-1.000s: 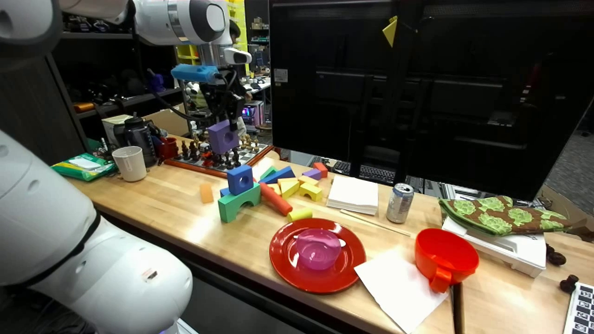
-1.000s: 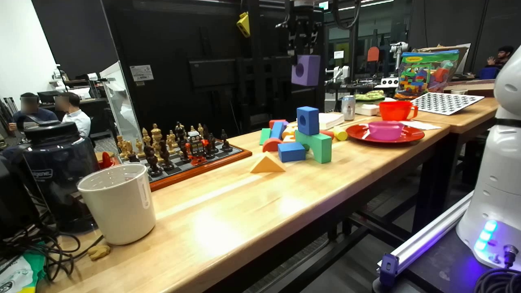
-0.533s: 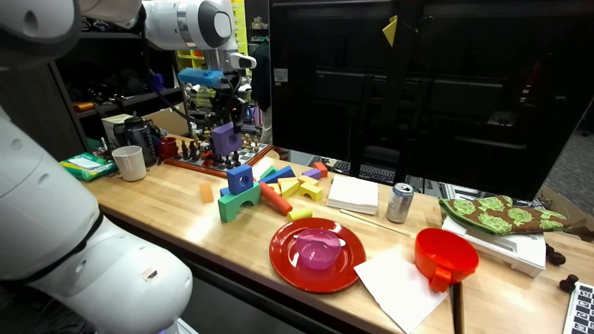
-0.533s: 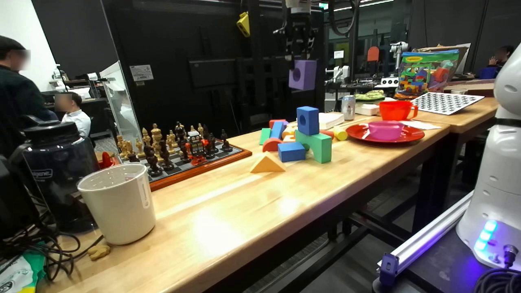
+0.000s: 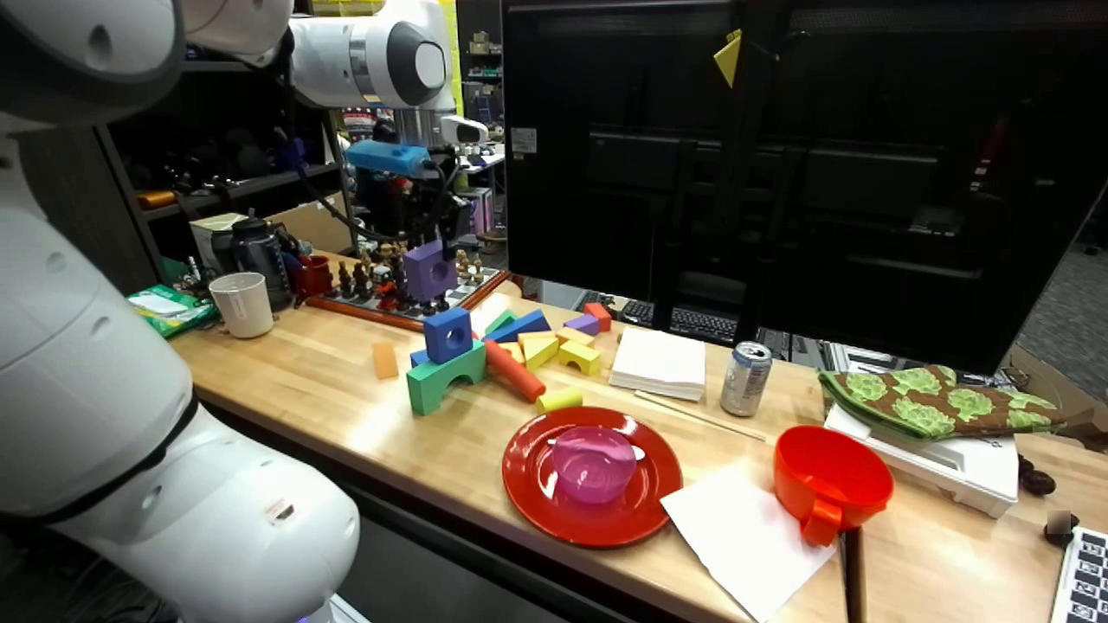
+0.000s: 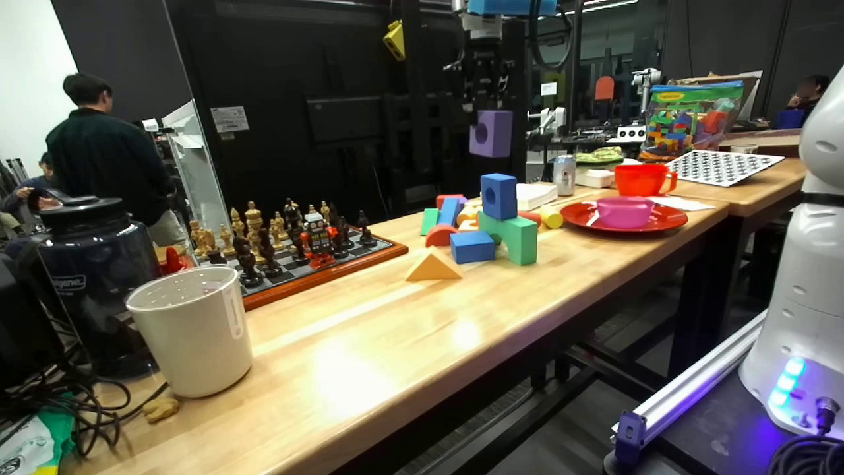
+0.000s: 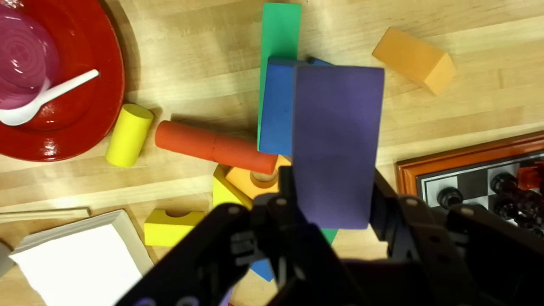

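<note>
1. Purple rectangular block with a round hole [image 6: 497, 135]: one, hanging over the light wooden table [image 6: 422, 323], grasped between the jaws of one black gripper [image 7: 333, 191].
2. From the left in an exterior view: one dark translucent jar with a black lid [image 6: 99, 303], one cream-coloured cup [image 6: 191, 343], then one chessboard framed in reddish-brown wood [image 6: 330, 274], its dark and pale chess pieces [image 6: 252, 219] overlapping too much to count.
3. Next: one orange triangular block [image 6: 433, 266], one plain blue block lying flat [image 6: 472, 247], then one blue block with a round hole [image 6: 504, 196], standing on one green arched block [image 6: 522, 239]; the purple one hangs above this pair, apart.
4. Farther right: one silver drink can [image 6: 564, 175], one round red plate [image 6: 577, 219] bearing one pink translucent bowl [image 6: 625, 213], one red cup with a handle [image 6: 639, 180], one clear bag of coloured blocks [image 6: 695, 95].
5. Writing: the jar's lettering ends in "gene"; print on one white sticker [image 6: 229, 119], the can and the bag is too small to read.
</note>
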Robot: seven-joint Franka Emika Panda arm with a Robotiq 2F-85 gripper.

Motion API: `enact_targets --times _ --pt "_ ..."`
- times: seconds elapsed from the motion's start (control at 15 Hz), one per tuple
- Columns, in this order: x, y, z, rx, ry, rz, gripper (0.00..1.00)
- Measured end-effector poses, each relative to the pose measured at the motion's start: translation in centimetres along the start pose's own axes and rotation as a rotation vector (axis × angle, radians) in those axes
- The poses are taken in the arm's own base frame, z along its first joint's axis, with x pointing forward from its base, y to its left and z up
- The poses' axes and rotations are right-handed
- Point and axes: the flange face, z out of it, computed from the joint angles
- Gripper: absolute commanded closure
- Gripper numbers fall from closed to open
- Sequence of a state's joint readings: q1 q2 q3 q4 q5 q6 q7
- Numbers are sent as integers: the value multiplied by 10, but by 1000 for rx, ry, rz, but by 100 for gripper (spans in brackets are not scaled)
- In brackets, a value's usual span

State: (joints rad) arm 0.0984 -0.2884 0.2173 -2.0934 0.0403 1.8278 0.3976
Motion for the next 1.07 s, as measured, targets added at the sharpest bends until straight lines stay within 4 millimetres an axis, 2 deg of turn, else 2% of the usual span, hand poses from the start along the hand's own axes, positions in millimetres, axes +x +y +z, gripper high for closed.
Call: enact_targets --times 0.73,1.07 --pt "12 8 33 2 -27 20 84" --pt "14 10 39 2 -33 24 84"
